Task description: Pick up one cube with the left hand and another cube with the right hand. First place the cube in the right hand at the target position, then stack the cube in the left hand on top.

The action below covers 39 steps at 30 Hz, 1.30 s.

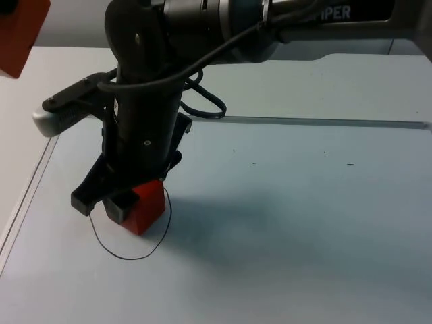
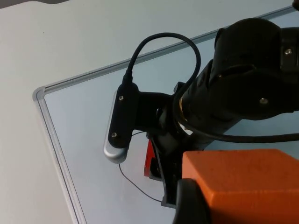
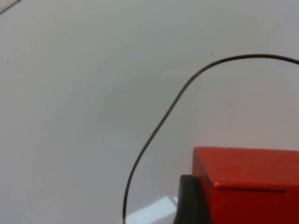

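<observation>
Red plastic cube pinched by right gripper inside thin black drawn circle on white table, orange cube gripped by left gripper held aloft

Top view overhead, forward; wrist views close, probably sharing circle outline.

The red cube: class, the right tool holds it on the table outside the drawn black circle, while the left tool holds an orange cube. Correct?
Not quite. The top view shows the red cube in the right tool inside the drawn black circle, not outside. The left tool does hold an orange cube.
</observation>
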Available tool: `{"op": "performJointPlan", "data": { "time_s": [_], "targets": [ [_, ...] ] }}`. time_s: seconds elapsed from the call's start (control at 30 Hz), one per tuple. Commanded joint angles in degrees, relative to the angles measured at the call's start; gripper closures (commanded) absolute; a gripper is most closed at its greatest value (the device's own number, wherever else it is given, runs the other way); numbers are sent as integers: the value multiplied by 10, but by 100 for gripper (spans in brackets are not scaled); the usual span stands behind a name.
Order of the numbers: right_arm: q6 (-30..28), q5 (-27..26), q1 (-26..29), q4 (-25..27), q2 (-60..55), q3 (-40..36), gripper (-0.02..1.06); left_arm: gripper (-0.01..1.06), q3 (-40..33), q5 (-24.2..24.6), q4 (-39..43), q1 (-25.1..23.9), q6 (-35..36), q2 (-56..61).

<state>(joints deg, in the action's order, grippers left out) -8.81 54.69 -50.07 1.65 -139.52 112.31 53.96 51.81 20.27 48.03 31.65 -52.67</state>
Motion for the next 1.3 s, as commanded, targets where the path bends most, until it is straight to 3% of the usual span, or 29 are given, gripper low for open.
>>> {"op": "performJointPlan", "data": {
  "time_s": [0.0, 0.37, 0.5, 0.53, 0.63, 0.83, 0.93, 1.07, 1.27],
  "targets": [
    [2, -7, -3, 0, -2, 6, 105, 105, -1, -9, -4, 1, 4, 1],
    [2, -19, -3, 3, -2, 6, 101, 105, -1, -9, -4, 1, 4, 1],
    [2, -19, -3, 17, -2, 6, 78, 105, -1, -9, -4, 1, 4, 1],
    [2, -19, -3, 17, -2, 6, 78, 105, -1, -9, -4, 1, 4, 1],
    [2, -19, -3, 17, -2, 6, 59, 105, -1, -9, -6, 1, 4, 1],
    [2, -18, -3, 16, -2, 6, 45, 105, -1, -9, -6, 1, 4, 1],
    [2, -15, -3, 15, -2, 6, 30, 105, -1, -9, -7, 1, 4, 1],
    [2, -14, -3, 14, -2, 6, 24, 105, -1, -9, -7, 1, 4, 1],
    [-1, -13, -3, 11, 16, 6, 24, 105, -1, -9, -9, 1, 4, 1]
  ]
}}
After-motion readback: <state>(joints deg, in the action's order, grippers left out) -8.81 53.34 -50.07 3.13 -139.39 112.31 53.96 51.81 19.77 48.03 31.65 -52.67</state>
